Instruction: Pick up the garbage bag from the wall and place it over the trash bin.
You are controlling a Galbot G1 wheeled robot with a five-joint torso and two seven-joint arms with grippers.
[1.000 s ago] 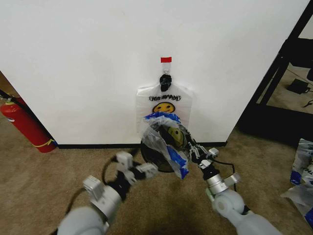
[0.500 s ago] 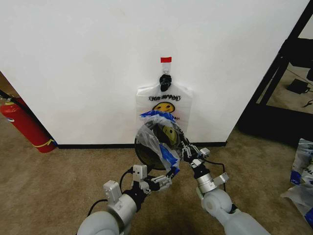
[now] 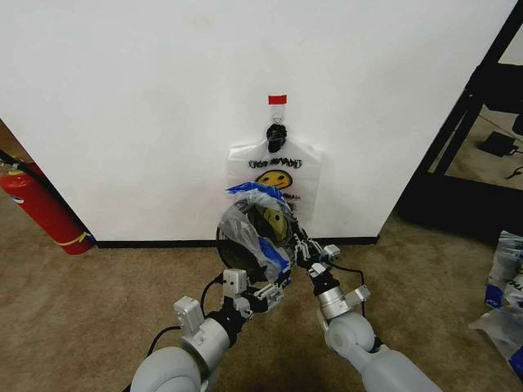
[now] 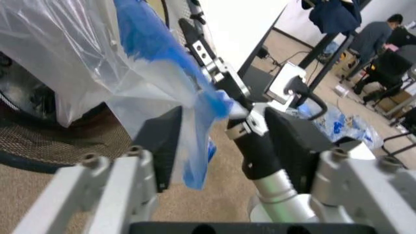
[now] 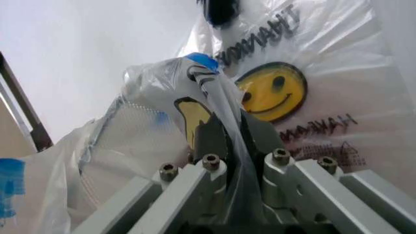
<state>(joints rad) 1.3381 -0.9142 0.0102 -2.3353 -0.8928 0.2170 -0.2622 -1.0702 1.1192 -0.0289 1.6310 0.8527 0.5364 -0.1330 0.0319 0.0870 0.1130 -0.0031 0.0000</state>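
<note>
While both arms reach up from the bottom of the head view, the left gripper (image 3: 265, 294) sits low and centre, just under the lower edge of the bag (image 3: 255, 230). Its wrist view shows the 2 dark fingers (image 4: 161, 144) spread apart, with a blue-edged flap of the bag hanging down between them, close against 1 finger; they are not closed on it. The right gripper (image 3: 301, 243) lies just right of centre in the head view, pressed into the bag's right side. From its wrist camera, the 2 fingers (image 5: 211, 134) stand nearly together with a fold of thin plastic pinched between them, so it has hold of the bag.

Held there, the bag is bunched and ballooned in the centre of the head view, translucent white with blue patches and part of a yellow smiley showing through. It is draped over the bin (image 3: 237, 255), whose black mesh shows through the plastic and at the lower left of the bag; I cannot tell how far round the rim it reaches.

Beyond it, a flat stack of smiley bags (image 3: 276, 175) hangs from a black hook (image 3: 276, 135) on the wall (image 3: 131, 98), under a red tape strip (image 3: 277, 100). At the far left edge a red extinguisher (image 3: 41, 208) leans by the baseboard.
</note>
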